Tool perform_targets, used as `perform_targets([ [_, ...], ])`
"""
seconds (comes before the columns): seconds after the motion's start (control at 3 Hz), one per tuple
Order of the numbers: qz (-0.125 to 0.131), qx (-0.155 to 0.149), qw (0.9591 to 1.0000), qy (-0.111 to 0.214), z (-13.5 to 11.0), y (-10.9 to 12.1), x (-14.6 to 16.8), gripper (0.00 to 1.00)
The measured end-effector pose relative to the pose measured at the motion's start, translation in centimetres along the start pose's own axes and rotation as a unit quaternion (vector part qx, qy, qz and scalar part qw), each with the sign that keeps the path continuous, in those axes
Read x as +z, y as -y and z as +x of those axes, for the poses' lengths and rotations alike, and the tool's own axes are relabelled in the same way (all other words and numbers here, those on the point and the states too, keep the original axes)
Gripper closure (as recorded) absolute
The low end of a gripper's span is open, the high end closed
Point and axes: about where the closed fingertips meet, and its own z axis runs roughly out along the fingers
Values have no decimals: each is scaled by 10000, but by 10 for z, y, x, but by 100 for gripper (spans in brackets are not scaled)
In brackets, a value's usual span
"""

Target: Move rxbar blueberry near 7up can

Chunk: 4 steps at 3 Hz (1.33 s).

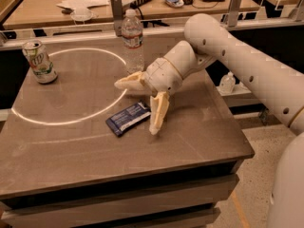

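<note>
Camera view: pincer (135, 108) released, fingers spread wide, hovering just over the right end of the rxbar blueberry (128, 118) (flat on counter (199, 132), mid-front). 7up can (40, 61): far-left corner, well apart. Advice: straddle the wrapper's narrow width, lower squarely, clench gently.

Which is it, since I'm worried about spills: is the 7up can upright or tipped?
Upright: the 7up can stands on its base, silver top up. The gripper hangs open by the rxbar blueberry.

Outstretched arm (237, 56), gripper (135, 108) low, fingers (158, 112) splayed
</note>
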Motion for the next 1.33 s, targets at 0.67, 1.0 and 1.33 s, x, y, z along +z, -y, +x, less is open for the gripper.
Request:
perform_targets([
  [0.67, -19, 175, 9997, 191, 10, 5, -3, 3],
  [1.0, 54, 188, 9996, 182, 12, 6, -7, 25],
  [1.33, 100, 214, 9996, 122, 14, 5, -12, 49],
])
